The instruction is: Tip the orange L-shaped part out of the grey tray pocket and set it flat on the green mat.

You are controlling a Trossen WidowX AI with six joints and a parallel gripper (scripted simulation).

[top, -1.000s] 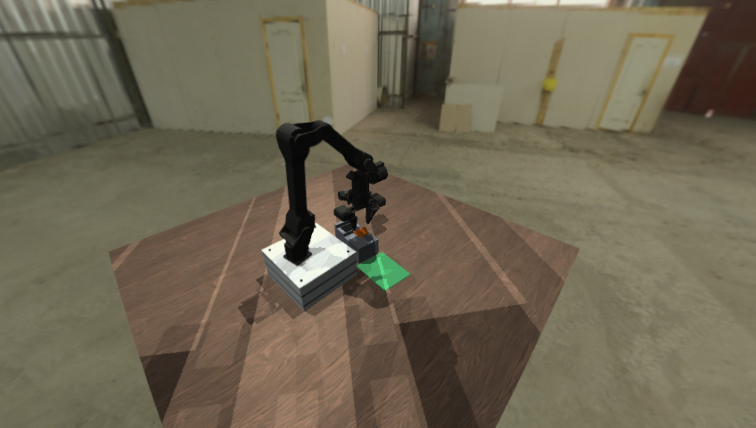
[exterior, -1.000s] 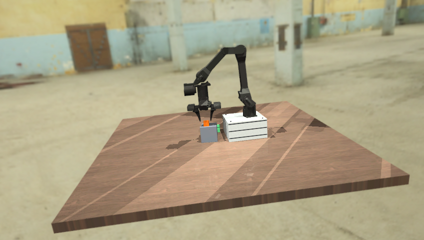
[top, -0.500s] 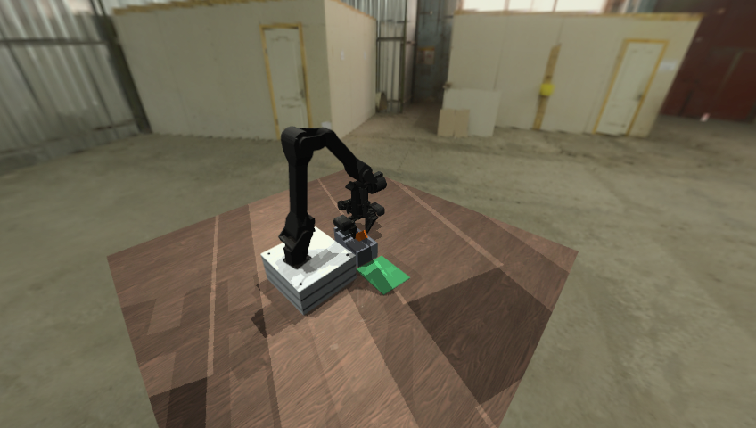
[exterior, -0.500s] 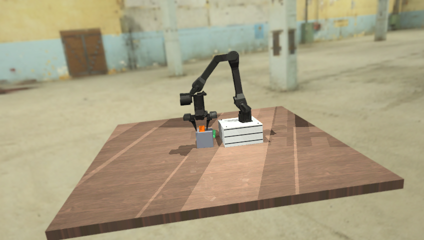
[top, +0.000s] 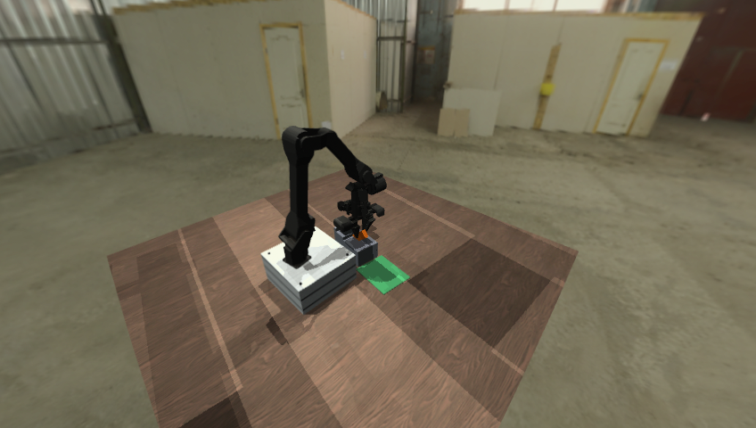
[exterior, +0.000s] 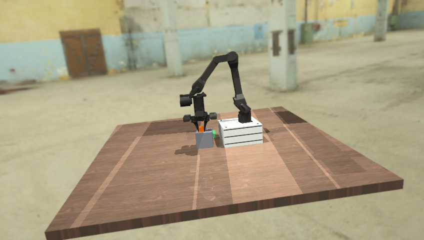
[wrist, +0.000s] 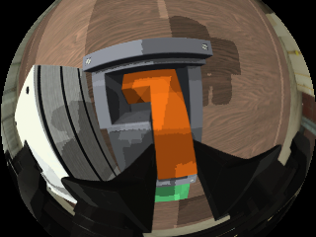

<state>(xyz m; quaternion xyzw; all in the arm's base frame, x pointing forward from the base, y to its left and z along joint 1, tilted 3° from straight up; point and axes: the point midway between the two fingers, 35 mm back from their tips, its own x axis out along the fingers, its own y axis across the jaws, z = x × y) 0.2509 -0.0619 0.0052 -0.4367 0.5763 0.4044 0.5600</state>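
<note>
The orange L-shaped part (top: 364,234) (exterior: 201,128) (wrist: 170,118) is tilted in the grey tray (top: 365,256) (exterior: 204,140) (wrist: 148,48). Its L-shaped end is low in the pocket, and its straight end stands up above the tray on the side towards the green mat (top: 398,276) (exterior: 213,134) (wrist: 173,193). My gripper (top: 361,234) (exterior: 201,130) (wrist: 173,146) points down over the tray. It is shut on the raised straight end, with one finger against each side. The mat lies flat beside the tray. The part's underside is hidden.
The white, ribbed arm base (top: 318,265) (exterior: 242,135) (wrist: 54,118) stands close beside the tray and near the mat. The tray's raised end wall and side walls surround the pocket. All stand on the brown wooden table (top: 339,360) (exterior: 148,178) (wrist: 237,133).
</note>
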